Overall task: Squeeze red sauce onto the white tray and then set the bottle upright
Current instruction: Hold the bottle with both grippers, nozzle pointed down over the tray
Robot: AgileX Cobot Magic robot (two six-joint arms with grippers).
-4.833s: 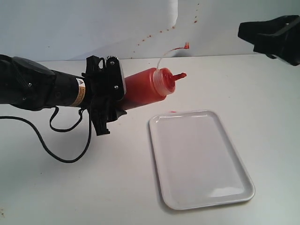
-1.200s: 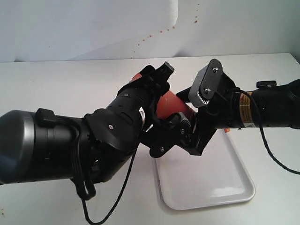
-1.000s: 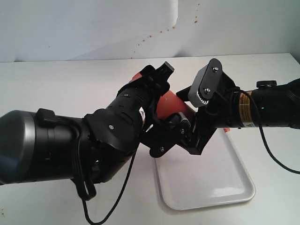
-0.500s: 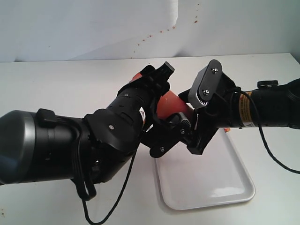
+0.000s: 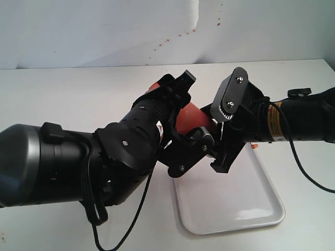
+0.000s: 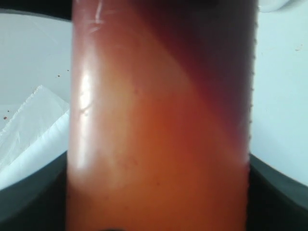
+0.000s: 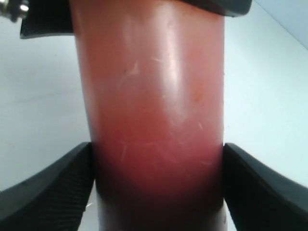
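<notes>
Squeezing: R gripper [image 7: 156,190] jaws just narrowed onto bottle [image 5: 191,118] sides.
L gripper [image 6: 159,202]: clamped on bottle, unchanged.
Tray [image 5: 238,206]: visible part clean; flow likely imminent.

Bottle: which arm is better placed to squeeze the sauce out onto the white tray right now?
Right. The right pincer straddles the bottle, a pad pressed on each side, by the white tray. The left pincer is holding the bottle up, so it should probably just steady it.
</notes>
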